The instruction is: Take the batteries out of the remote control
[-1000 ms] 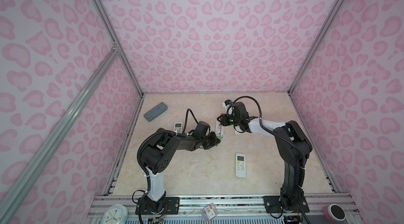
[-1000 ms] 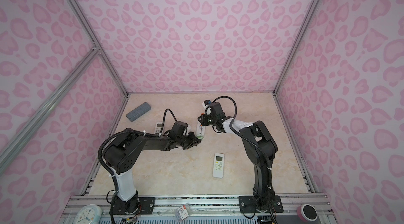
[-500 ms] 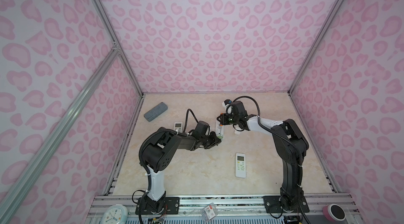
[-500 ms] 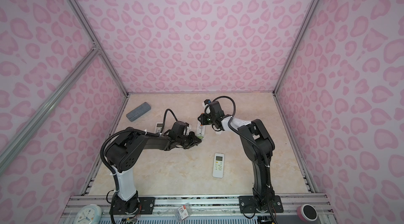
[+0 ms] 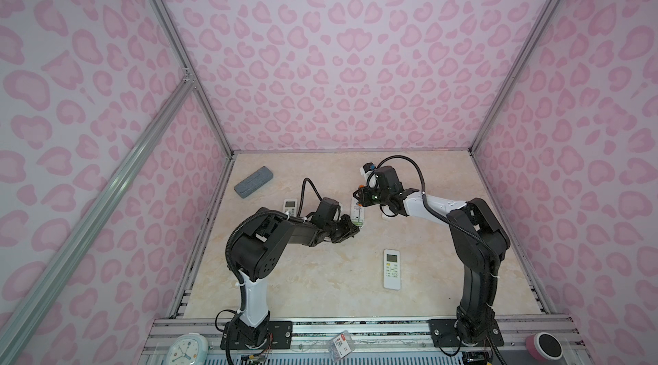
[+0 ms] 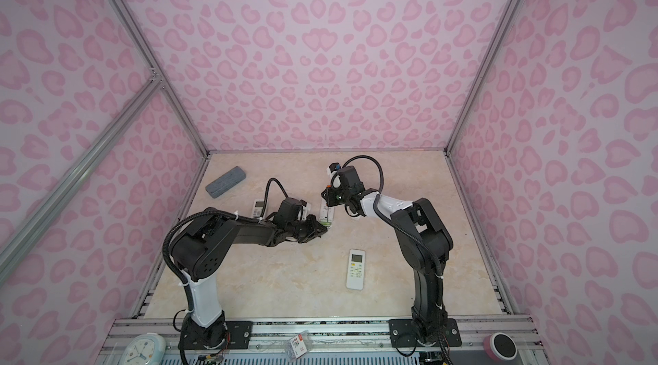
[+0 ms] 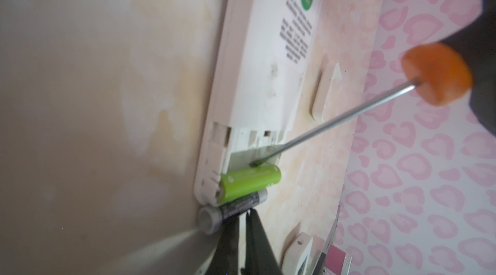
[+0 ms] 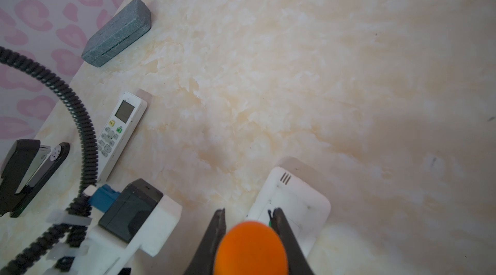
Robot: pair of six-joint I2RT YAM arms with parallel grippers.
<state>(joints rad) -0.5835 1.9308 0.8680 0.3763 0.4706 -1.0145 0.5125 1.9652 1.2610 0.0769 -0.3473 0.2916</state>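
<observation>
The white remote control (image 7: pixel 257 72) lies face down with its battery bay open; in both top views it sits mid-table (image 5: pixel 357 215) (image 6: pixel 327 215). A bright green battery (image 7: pixel 249 182) is tilted up at the bay's end. A dark battery (image 7: pixel 233 208) lies on the table against the remote's end. My left gripper (image 7: pixel 249 222) is shut, its tips touching the dark battery. My right gripper (image 8: pixel 248 213) is shut on the orange-handled screwdriver (image 8: pixel 251 249). The screwdriver's tip (image 7: pixel 253 165) rests in the bay beside the green battery.
A white cover plate (image 7: pixel 324 91) lies beside the remote. Two more remotes lie face up (image 5: pixel 391 269) (image 5: pixel 290 204). A grey case (image 5: pixel 253 181) sits at the back left. On the front rail are a clock (image 5: pixel 187 349), a small box (image 5: pixel 340 343) and a pink roll (image 5: pixel 543 345).
The right arm has edged slightly left with the screwdriver. The left gripper stays at the remote's near end.
</observation>
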